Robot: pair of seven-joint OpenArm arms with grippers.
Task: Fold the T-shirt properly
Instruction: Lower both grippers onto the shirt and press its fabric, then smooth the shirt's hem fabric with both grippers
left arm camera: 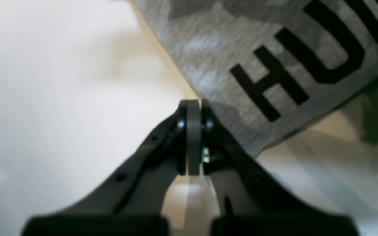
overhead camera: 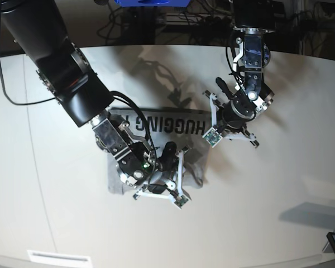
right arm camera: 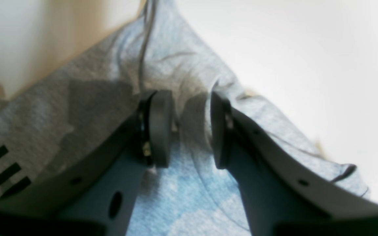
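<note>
Base view: T-shirt (overhead camera: 156,153) lies bunched on the bench (overhead camera: 279,195). Left fingers (left arm camera: 194,108) are pressed together beside its edge, apparently empty; right fingers (right arm camera: 157,127) are spread astride a ridge, which could bunch the fold.

Both my wrist views are soft and overexposed; on the base view the surface (overhead camera: 279,184) shows crisp arm shadows.

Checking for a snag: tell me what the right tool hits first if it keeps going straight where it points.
Most likely the T-shirt: the right tool stands open, with grey cloth bunched between and beyond its tips. Depth is unclear.
</note>
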